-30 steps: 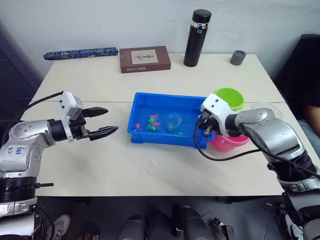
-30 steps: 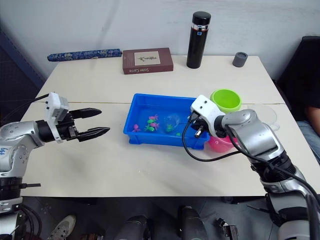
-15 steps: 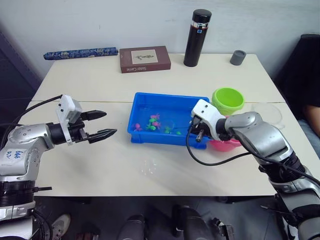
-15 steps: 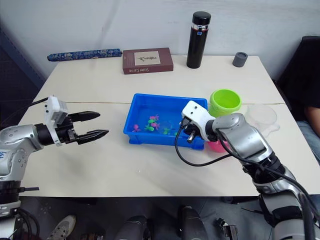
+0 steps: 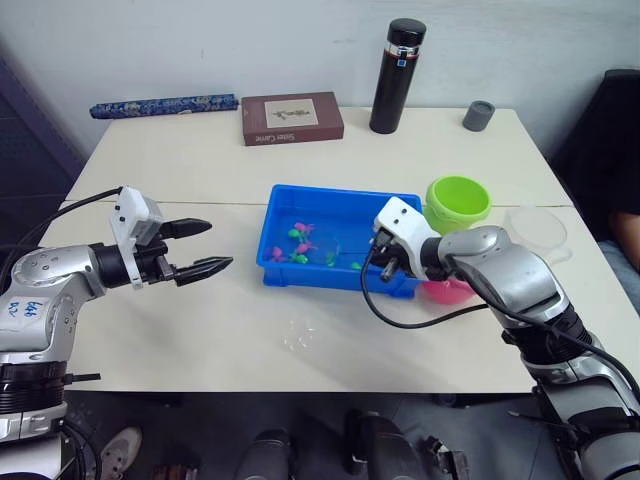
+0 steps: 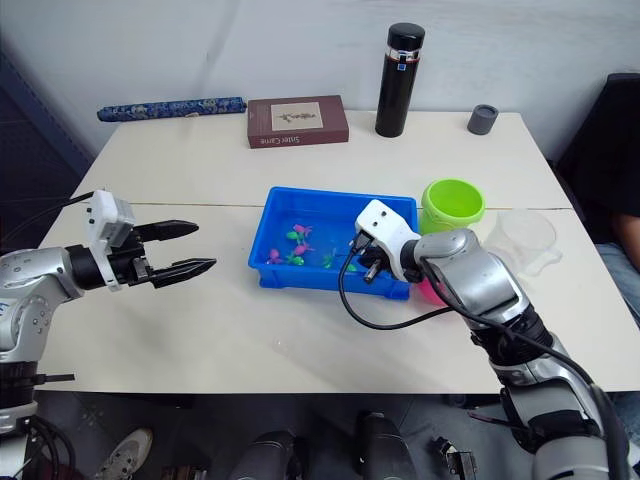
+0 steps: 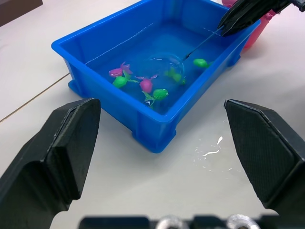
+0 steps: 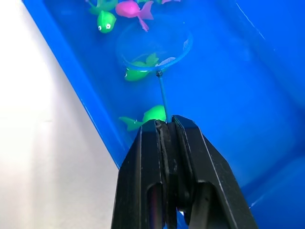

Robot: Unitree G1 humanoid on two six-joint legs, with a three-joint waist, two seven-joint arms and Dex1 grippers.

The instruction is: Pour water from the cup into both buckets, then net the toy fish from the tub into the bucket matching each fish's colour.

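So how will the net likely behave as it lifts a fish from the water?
The net looks light; its thin handle may flex slightly in the right end effector. The shallow mesh could let a green fish slide out if tilted.

I see a bright blue tub [image 5: 283, 262] on a cream-white table [image 5: 200, 170]. The toy fish in it are magenta [image 7: 146, 85] and lime green [image 7: 160, 94]. The net [image 8: 155, 47] has a light-blue rim, clear mesh and a thin dark handle. One bucket is lime green [image 5: 458, 199], the other pink [image 5: 448, 291]. The cup [image 5: 538, 229] is clear. My right hand [image 8: 167, 125] has black fingers, and so does my left hand [image 5: 206, 247]; both wrists are white. The flask [image 5: 398, 75] is black with a silver band, the small cup [image 5: 479, 115] grey, the book [image 5: 291, 117] brown, and the rolled item [image 5: 163, 104] dark blue and patterned.
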